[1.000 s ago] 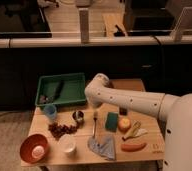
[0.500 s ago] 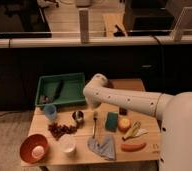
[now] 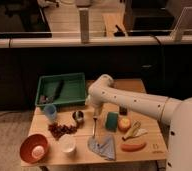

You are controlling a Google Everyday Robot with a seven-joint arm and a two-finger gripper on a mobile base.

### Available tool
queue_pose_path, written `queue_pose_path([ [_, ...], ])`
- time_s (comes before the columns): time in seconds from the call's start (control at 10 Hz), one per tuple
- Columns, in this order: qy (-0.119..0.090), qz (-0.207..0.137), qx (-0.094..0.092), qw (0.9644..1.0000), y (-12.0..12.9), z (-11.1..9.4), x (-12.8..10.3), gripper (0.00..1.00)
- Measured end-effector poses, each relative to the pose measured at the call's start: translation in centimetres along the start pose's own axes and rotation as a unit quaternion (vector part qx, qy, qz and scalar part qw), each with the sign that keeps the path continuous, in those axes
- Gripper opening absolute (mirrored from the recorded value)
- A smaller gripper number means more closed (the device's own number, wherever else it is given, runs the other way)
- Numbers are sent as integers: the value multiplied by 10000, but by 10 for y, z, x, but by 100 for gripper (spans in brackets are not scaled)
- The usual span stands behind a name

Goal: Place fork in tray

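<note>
Gripper (image 3: 95, 116) is down at mid-desk, right at the fork's (image 3: 94, 128) upper end; whether it's gripping, can't tell. Tray (image 3: 74, 91) sits at the back-left corner.

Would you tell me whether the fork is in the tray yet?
Not yet: the fork is just below the end effector, by the green sponge, outside the tray.
</note>
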Motion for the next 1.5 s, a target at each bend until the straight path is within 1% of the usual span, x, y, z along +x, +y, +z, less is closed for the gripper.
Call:
queue_pose_path([
  [0.2,-213,-442,106,9987,9,-2,-6,80],
  [0.3,-281,-879,121,9957,13,-2,-14,80],
  [0.5,-270,-1249,4,9918,19,0,-24,80],
  [0.6,-237,-1329,-94,9908,23,1,-27,80],
  [0.7,-199,-1330,-202,9907,26,3,-29,80],
  [0.8,-151,-1292,-406,9907,33,5,-31,80],
  [0.9,-137,-1276,-520,9904,33,6,-33,80],
  [1.0,-140,-1238,-605,9904,36,9,-34,78],
  [1.1,-155,-1192,-664,9905,39,11,-33,74],
  [1.2,-193,-1124,-697,9910,41,13,-33,74],
  [1.3,-271,-993,-687,9923,43,14,-32,74],
  [1.5,-288,-953,-667,9928,43,13,-29,74],
])
